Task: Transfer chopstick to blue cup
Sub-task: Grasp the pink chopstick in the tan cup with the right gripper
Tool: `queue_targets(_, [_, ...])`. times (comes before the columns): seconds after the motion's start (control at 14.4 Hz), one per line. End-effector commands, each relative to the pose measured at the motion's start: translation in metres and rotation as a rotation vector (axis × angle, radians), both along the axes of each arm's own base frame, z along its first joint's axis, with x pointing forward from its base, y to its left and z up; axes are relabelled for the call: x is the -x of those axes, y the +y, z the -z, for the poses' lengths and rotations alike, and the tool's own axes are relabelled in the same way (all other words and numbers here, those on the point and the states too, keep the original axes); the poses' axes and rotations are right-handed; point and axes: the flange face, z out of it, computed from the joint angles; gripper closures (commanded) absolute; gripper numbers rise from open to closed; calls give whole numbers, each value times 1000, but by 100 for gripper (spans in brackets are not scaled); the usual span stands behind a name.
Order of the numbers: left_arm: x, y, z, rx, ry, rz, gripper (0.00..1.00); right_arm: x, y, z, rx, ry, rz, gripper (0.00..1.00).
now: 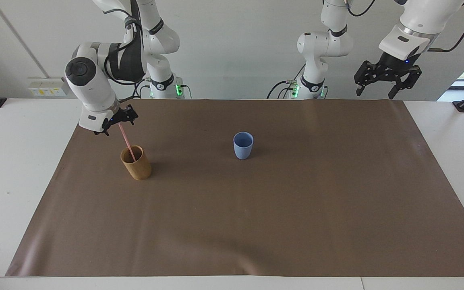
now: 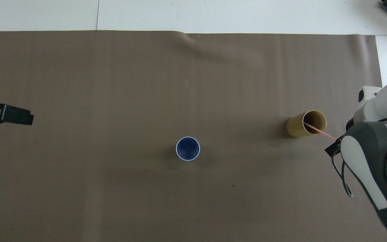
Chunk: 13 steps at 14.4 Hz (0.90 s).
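Note:
The pale pink chopstick [image 1: 126, 141] [image 2: 321, 131] leans in a tan wooden cup [image 1: 136, 163] [image 2: 306, 123] toward the right arm's end of the table, its top end tilted toward the robots. My right gripper [image 1: 118, 123] is at that top end, its jaws open on either side of the stick. In the overhead view the right arm covers the stick's tip. The blue cup [image 1: 243, 145] [image 2: 187, 148] stands upright and empty mid-table. My left gripper [image 1: 375, 94] [image 2: 12, 115] hangs open, high above the mat's edge at the left arm's end, holding nothing.
A brown mat [image 1: 296, 201] covers most of the white table [image 1: 10, 161]. Both cups stand on it, about a third of the mat's width apart. The right arm's elbow and a looping cable [image 2: 344, 178] hang over the mat's end by the wooden cup.

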Motion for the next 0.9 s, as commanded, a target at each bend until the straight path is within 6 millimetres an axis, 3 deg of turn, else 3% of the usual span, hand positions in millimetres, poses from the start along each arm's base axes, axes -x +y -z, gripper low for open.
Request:
queue_targets(0.0, [-4, 3, -6, -20, 11, 6, 0, 5, 3, -2, 13, -19, -36, 45])
queue_targets(0.07, [-2, 0, -7, -22, 5, 10, 0, 5, 4, -2, 15, -21, -22, 67])
queue_targets(0.21, [0, -2, -5, -18, 7, 11, 0, 6, 4, -1, 18, -21, -1, 100])
queue_targets(0.49, [1, 3, -6, -17, 10, 1, 0, 1, 5, 0, 22, -17, 9, 100])
queue_targets(0.83, [1, 4, -6, -17, 12, -2, 0, -9, 3, -16, 28, 18, 19, 100])
